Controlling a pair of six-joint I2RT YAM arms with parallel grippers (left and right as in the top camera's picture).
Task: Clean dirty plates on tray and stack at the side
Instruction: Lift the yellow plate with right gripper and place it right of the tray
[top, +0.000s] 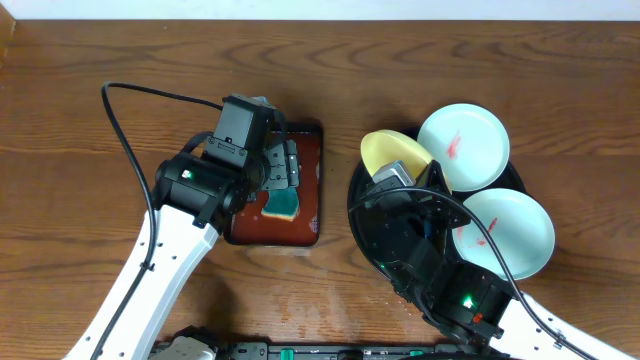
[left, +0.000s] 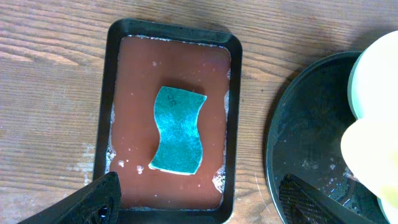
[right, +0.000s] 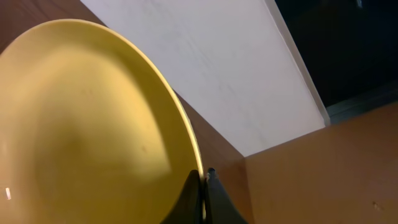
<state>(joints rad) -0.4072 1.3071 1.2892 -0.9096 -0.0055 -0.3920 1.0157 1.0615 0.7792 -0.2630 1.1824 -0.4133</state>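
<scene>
The right gripper (right: 203, 186) sits closest in its wrist view, its jaws pinching the rim of the pale yellow plate (right: 81, 137), which is tilted up on edge with its hollow face filling the left of that view. From overhead this plate hangs over the far left part of the black tray (top: 356, 215). Two white plates (top: 463, 146) (top: 505, 232), each with red smears, lie on the tray's far and right sides, both overhanging its rim. The left gripper (left: 202, 205) hovers over the red-brown tray (left: 130, 81), its jaws spread wide and holding nothing. Below it a teal sponge (left: 179, 130) lies flat in the wet tray. The two trays stand just beside each other on the wooden table (top: 80, 130).
</scene>
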